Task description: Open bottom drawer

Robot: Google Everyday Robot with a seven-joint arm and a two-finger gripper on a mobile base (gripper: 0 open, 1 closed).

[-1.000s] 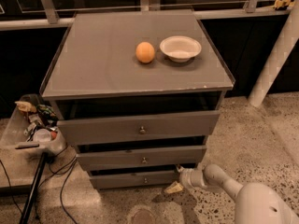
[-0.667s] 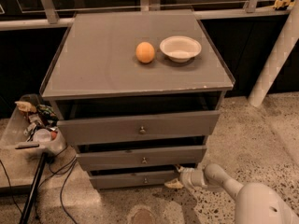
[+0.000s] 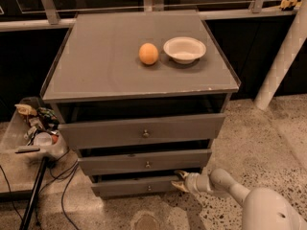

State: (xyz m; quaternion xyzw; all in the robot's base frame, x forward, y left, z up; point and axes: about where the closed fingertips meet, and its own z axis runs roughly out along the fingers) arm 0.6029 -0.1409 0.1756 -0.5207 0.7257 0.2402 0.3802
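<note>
The grey cabinet has three drawers. The bottom drawer point(image 3: 134, 186) is the slimmest, with a tiny round knob point(image 3: 149, 188) at its centre, and it stands slightly pulled out near the floor. My gripper point(image 3: 180, 180) is low at the right end of the bottom drawer's front, its tan fingertips point(image 3: 178, 187) against the panel's right edge. The white arm point(image 3: 230, 188) comes in from the lower right. The medium drawer point(image 3: 144, 162) and the tall top drawer point(image 3: 142, 131) sit above, both a little pulled out.
An orange point(image 3: 148, 53) and a white bowl point(image 3: 184, 49) sit on the cabinet top point(image 3: 105, 66). A clear bin of clutter point(image 3: 33, 131) stands at the left with cables and a black pole point(image 3: 33, 195). A white pillar point(image 3: 283, 56) stands at the right. The floor is speckled stone.
</note>
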